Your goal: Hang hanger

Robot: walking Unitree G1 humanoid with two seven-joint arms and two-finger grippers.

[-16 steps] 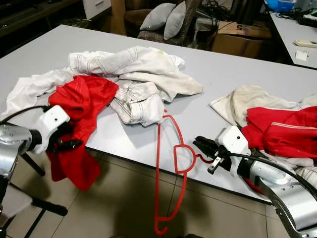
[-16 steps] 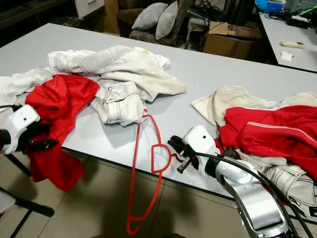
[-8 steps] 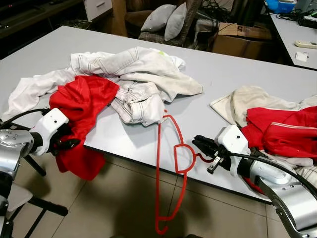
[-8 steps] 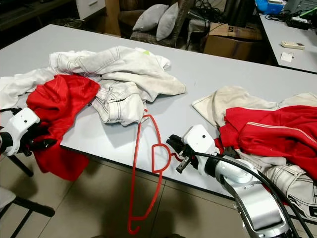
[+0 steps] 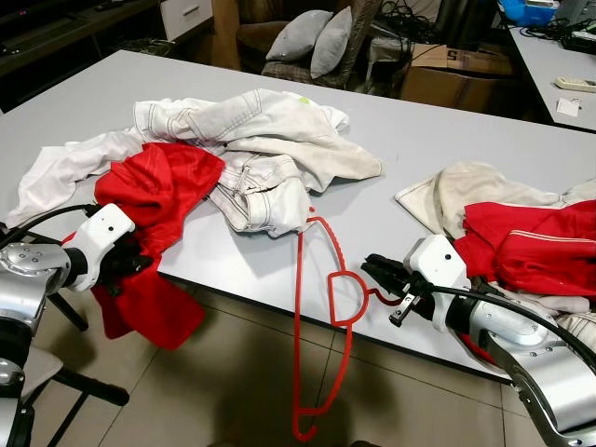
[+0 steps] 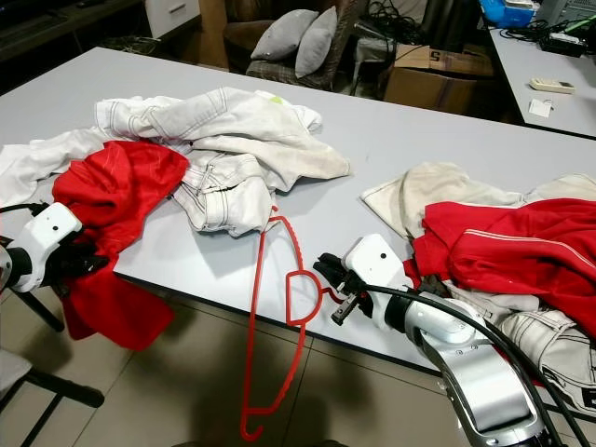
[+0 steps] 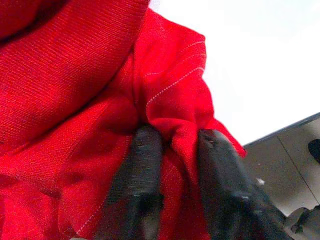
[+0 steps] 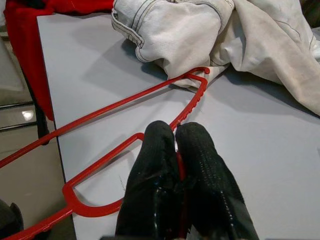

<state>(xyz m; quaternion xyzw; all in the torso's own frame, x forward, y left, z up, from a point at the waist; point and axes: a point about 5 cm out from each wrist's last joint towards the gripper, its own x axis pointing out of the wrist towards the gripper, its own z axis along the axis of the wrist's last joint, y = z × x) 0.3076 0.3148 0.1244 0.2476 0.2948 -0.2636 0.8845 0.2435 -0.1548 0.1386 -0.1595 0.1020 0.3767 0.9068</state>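
Grey table (image 5: pixel 438 140) spans the scene; both grippers work at its near edge.

White garment pile (image 5: pixel 251 140) lies on the table ahead of the left gripper and well to the left of the right gripper. Its nearest fold touches the top bend of the hanger.

Red garment (image 5: pixel 158 214) drapes over the near table edge below the white pile. Lower part hangs free toward the floor.

Second heap, red cloth (image 5: pixel 531 242) on beige cloth (image 5: pixel 456 186), lies on the table just behind and beside the right gripper's wrist.

Red hanger (image 5: pixel 321 307): thin plastic frame, upper bend resting on the table surface, the rest sticking out past the edge and tilting down toward the floor. D-shaped loop sits at the table edge, just left of the right gripper.

Left gripper (image 7: pixel 175 150): fingers (image 7: pixel 142 170) closed down to a narrow gap with a fold of the red garment pinched between them. Cloth bunches up around both pads. Gripper sits at the table's near edge, at the garment's left side.

Right gripper (image 8: pixel 176 145): fingers (image 8: pixel 205 160) pressed together, clamping a thin red bar of the hanger that shows in the seam between them. Fingertips point over the table toward the white pile.
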